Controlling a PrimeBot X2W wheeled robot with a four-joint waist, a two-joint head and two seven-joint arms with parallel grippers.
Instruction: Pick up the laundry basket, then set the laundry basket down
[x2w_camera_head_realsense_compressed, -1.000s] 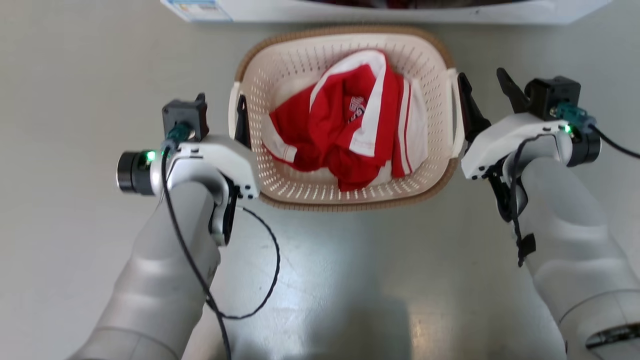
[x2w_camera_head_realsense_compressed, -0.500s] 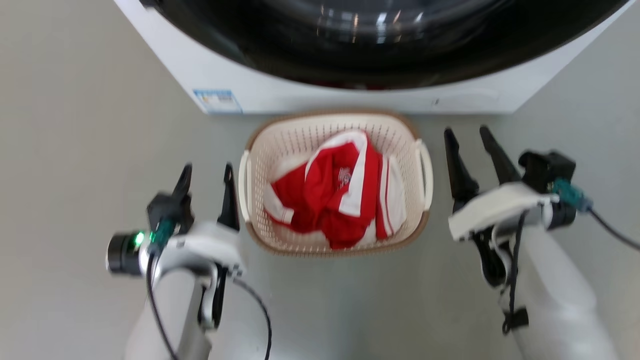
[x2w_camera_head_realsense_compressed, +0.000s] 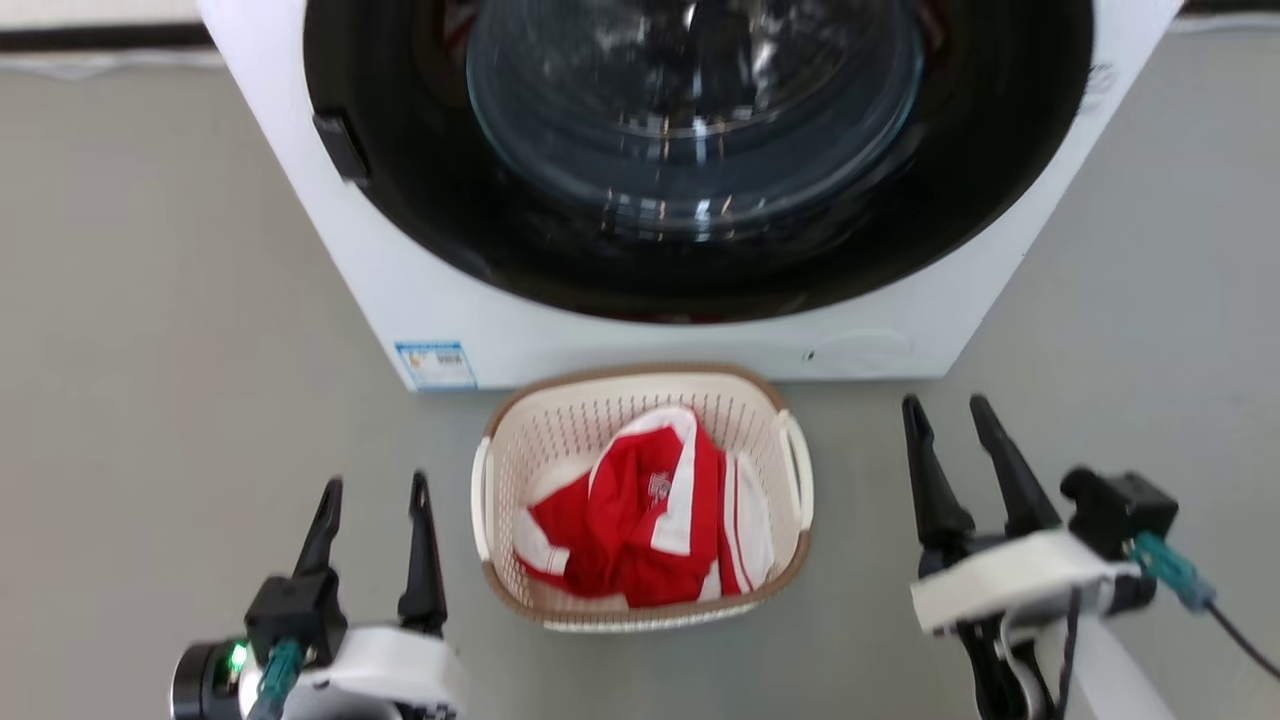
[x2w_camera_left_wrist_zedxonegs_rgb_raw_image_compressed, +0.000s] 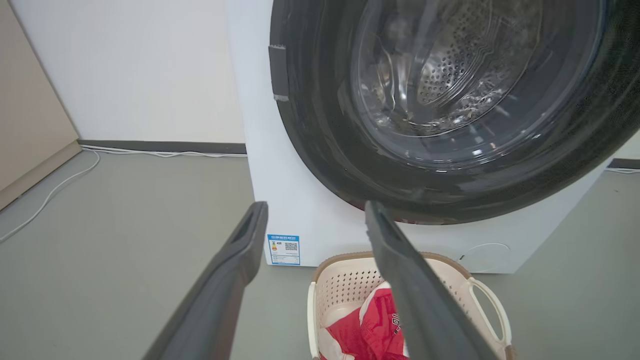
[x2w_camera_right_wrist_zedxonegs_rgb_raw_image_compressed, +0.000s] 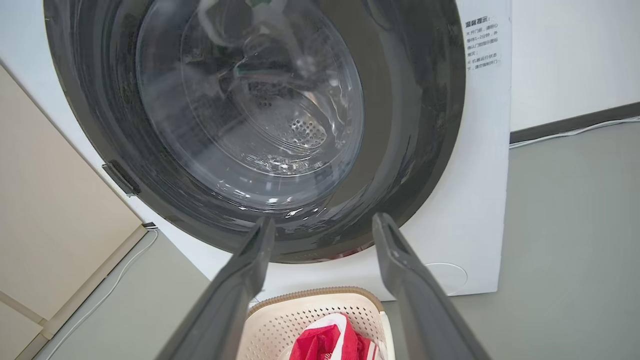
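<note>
Now, in the softly blurred head view, the laundry basket (x2w_camera_head_realsense_compressed: 565, 435) sits on the grey floor (x2w_camera_head_realsense_compressed: 150, 300) between the two end effectors, just in front of the washing machine (x2w_camera_head_realsense_compressed: 420, 300). The left end effector (x2w_camera_head_realsense_compressed: 374, 488) stands to the basket's left and the right end effector (x2w_camera_head_realsense_compressed: 944, 405) to its right. Both have their jaws spread wide, hold nothing and touch nothing. Both arms are cut off by the bottom edge, and the machine's top by the upper edge. A red-and-white sports shirt (x2w_camera_head_realsense_compressed: 640, 520) lies crumpled in the basket; its emblem is too blurred to read, as is the blue sticker (x2w_camera_head_realsense_compressed: 435, 365).

In the left wrist view, the finger (x2w_camera_left_wrist_zedxonegs_rgb_raw_image_compressed: 415, 300) on that view's right crosses the basket and hides part of the shirt. The bottom edge cuts the basket off.

In the right wrist view, the basket's far end shows low between the fingers (x2w_camera_right_wrist_zedxonegs_rgb_raw_image_compressed: 225, 300), the rest cut off below. The print on the machine's front is too small to read.

A second ago the left end effector's finger lay against the basket's left handle and the right one was close beside the right handle; now both stand clear. The head camera has lifted too, bringing the round door glass (x2w_camera_head_realsense_compressed: 690, 110) into the picture.
</note>
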